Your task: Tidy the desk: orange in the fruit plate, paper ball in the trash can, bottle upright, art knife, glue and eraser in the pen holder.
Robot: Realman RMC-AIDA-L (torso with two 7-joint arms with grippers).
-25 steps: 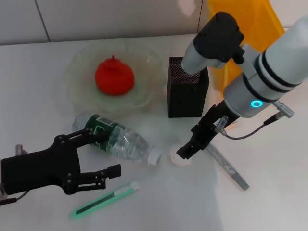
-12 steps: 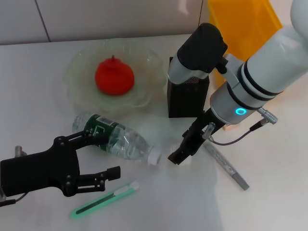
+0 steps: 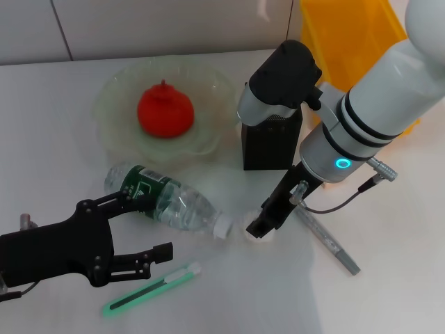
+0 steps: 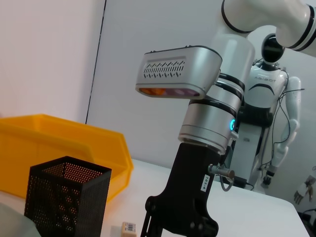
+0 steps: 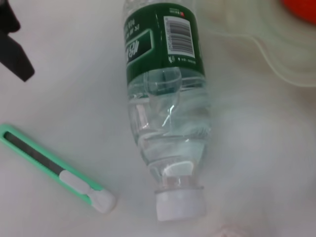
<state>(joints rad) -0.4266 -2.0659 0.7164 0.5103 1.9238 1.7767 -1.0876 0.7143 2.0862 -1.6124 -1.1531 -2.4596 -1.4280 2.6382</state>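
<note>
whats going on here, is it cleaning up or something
A two-armed robot is tidying a white desk. The right gripper is down at a small white paper ball in front of the black mesh pen holder. The left gripper is open, beside the water bottle, which lies on its side. The orange already sits in the fruit plate. The green art knife and a grey glue pen are on the desk.

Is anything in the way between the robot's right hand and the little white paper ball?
Nothing visible. The right gripper is right down at the paper ball on the table, next to the cap of the lying bottle. Nothing sits between them.
</note>
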